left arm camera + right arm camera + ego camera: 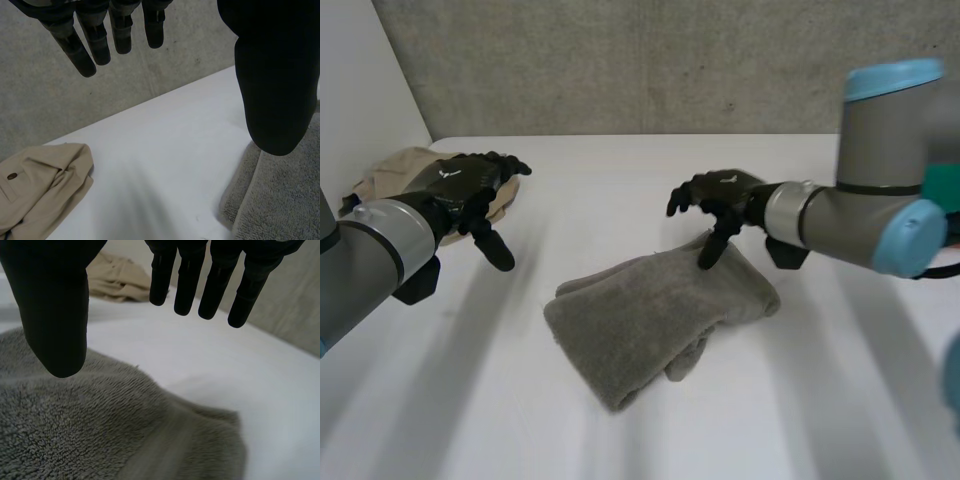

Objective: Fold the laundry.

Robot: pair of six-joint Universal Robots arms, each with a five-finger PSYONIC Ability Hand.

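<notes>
A grey towel (660, 315) lies folded in a thick bundle in the middle of the white table (620, 180). My right hand (720, 200) hovers open above the towel's far right corner, thumb pointing down at the cloth and holding nothing. In the right wrist view its fingers (200, 280) hang straight above the towel (100, 430). My left hand (470, 190) floats open to the left of the towel, above the table and apart from it. The left wrist view shows its fingers (100, 40) straight and the towel's edge (280, 200) below the thumb.
A beige garment (395, 175) with a buttoned pocket lies crumpled at the table's far left, behind my left hand; it is also seen as the beige garment (40, 185) and the beige garment (120, 277). A grey concrete wall (640, 60) backs the table.
</notes>
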